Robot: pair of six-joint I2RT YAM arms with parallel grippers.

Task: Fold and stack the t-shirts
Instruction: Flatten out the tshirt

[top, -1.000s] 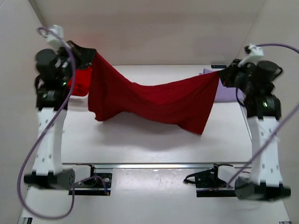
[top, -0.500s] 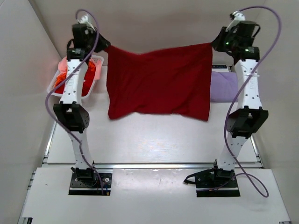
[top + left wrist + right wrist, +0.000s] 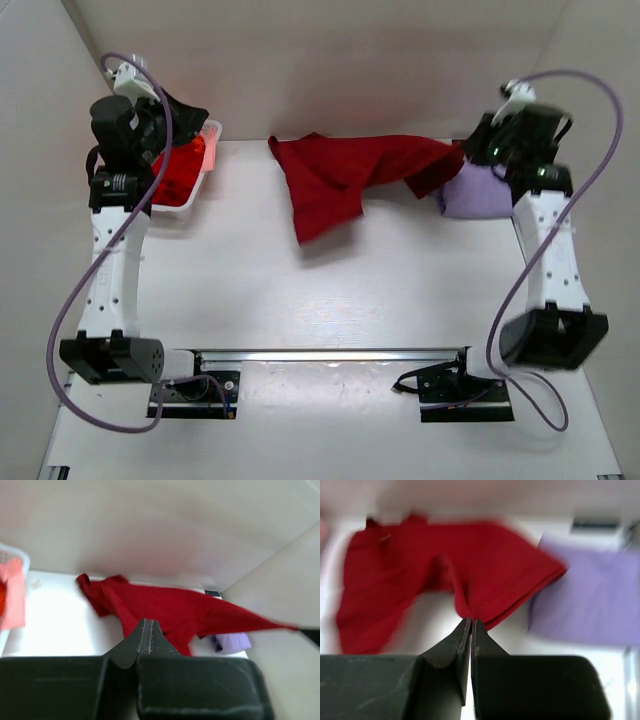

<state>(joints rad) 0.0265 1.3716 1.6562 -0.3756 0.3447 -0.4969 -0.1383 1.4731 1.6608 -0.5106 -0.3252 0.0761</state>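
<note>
The dark red t-shirt (image 3: 340, 175) lies crumpled at the back middle of the table, one corner stretched to the right. My right gripper (image 3: 462, 153) is shut on that corner, and the cloth meets its tips in the right wrist view (image 3: 470, 619). My left gripper (image 3: 195, 113) is shut and empty, up above the basket and apart from the shirt (image 3: 165, 610). Its closed tips (image 3: 148, 620) show in the left wrist view. The pale lavender t-shirt (image 3: 480, 192) lies folded at the back right, just under the right gripper, and also shows in the right wrist view (image 3: 592, 600).
A white plastic basket (image 3: 208, 140) at the back left holds orange-red and pink shirts (image 3: 178, 170). White walls close off the back and both sides. A metal rail (image 3: 330, 353) runs along the near edge by the arm bases.
The left gripper has let go of the dark red shirt, which dropped from a spread hanging sheet into a heap at the back. The right gripper came down, still holding its corner.
</note>
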